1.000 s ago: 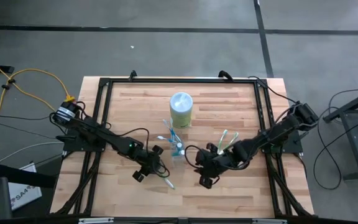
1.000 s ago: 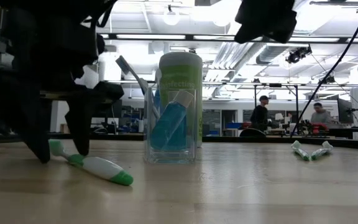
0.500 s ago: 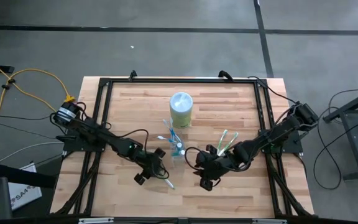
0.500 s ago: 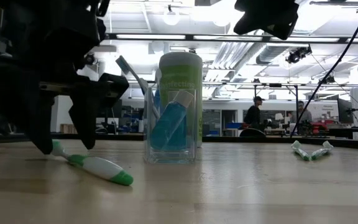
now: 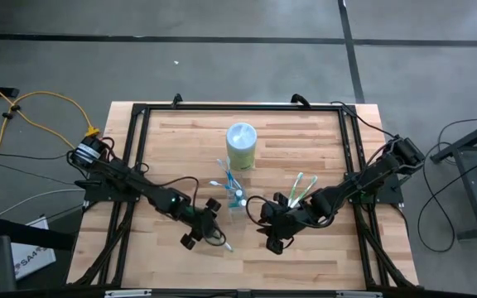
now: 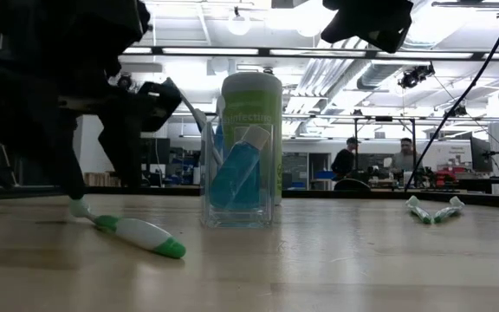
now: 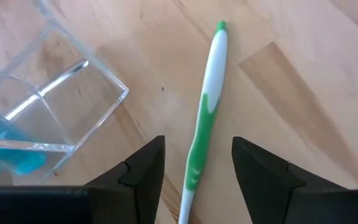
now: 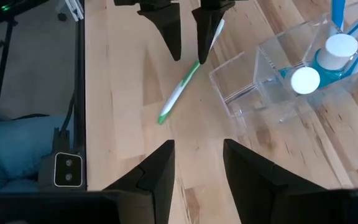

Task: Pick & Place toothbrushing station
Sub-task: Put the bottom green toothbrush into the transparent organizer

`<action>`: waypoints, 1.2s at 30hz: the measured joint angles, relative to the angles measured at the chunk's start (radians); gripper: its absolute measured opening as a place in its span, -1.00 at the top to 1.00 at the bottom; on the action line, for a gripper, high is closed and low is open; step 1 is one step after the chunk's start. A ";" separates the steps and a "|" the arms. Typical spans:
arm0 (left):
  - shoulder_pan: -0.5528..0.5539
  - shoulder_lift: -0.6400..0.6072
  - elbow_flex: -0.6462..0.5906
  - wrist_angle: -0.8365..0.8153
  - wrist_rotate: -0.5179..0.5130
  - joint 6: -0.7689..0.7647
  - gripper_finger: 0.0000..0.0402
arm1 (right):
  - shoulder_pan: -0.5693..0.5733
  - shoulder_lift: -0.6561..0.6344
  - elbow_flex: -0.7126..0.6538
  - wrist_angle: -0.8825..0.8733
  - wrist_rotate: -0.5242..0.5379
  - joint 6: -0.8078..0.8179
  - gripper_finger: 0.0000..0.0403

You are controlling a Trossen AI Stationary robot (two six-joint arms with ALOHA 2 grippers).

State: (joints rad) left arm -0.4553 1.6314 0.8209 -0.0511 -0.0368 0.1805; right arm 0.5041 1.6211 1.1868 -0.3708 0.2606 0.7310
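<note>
A green-and-white toothbrush (image 7: 207,112) lies flat on the wooden table near its front, and also shows in the high view (image 5: 223,242) and the low view (image 6: 137,234). My left gripper (image 7: 194,180) is open over the toothbrush's head end, one finger on either side and apart from it. The clear tumbler (image 5: 237,203) stands just right of it, holding blue-and-white toothpaste tubes (image 8: 304,79) and blue toothbrushes. My right gripper (image 5: 273,236) is open and empty above the table, right of the tumbler.
A tall green-and-white canister (image 5: 241,145) stands behind the tumbler. Two green-and-white toothbrushes (image 5: 301,186) lie on the table at the right. Blue-and-white toothbrushes (image 5: 224,175) lean out of the tumbler. A black frame (image 5: 139,116) rims the table. People stand in the room beyond.
My left gripper has shifted a little toward the table's right edge, over the head end of the green-and-white toothbrush, and has stayed open. The toothbrush has not moved.
</note>
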 joint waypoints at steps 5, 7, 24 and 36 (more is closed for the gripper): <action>-0.032 0.002 0.071 -0.131 -0.071 -0.044 0.11 | 0.000 0.000 0.000 0.000 -0.001 -0.014 0.36; -0.044 0.002 0.084 -0.131 -0.074 -0.051 0.11 | 0.000 0.000 0.000 0.002 -0.001 -0.028 0.36; -0.065 0.184 0.250 -0.286 -0.136 -0.046 0.11 | 0.035 0.000 0.000 0.001 0.003 -0.044 0.36; -0.042 0.185 0.277 -0.276 -0.067 0.012 0.11 | 0.062 0.000 0.000 0.005 0.011 -0.035 0.36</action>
State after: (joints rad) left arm -0.4972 1.8168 1.0977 -0.3275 -0.1041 0.1927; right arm 0.5665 1.6211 1.1866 -0.3662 0.2714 0.6958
